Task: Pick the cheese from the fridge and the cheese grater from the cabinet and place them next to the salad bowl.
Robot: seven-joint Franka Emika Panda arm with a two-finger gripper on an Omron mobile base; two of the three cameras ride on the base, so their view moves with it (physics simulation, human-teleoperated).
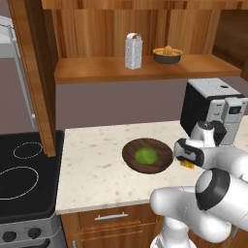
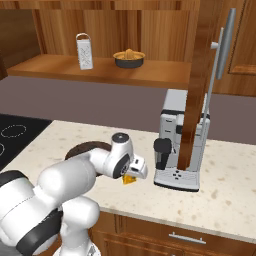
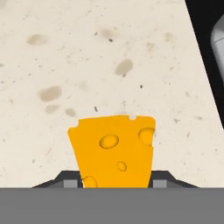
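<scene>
Jaws clenched on cheese above counter, just right of salad bowl. Cheese grater upright on cabinet shelf.

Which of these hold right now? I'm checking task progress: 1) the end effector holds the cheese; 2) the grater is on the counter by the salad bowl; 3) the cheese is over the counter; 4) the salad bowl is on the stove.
1) The end effector holds the cheese: true.
2) The cheese grater is on the counter by the salad bowl: false, it stands on the cabinet shelf.
3) The cheese is over the counter: true.
4) The salad bowl is on the stove: false, it sits on the counter.
</scene>
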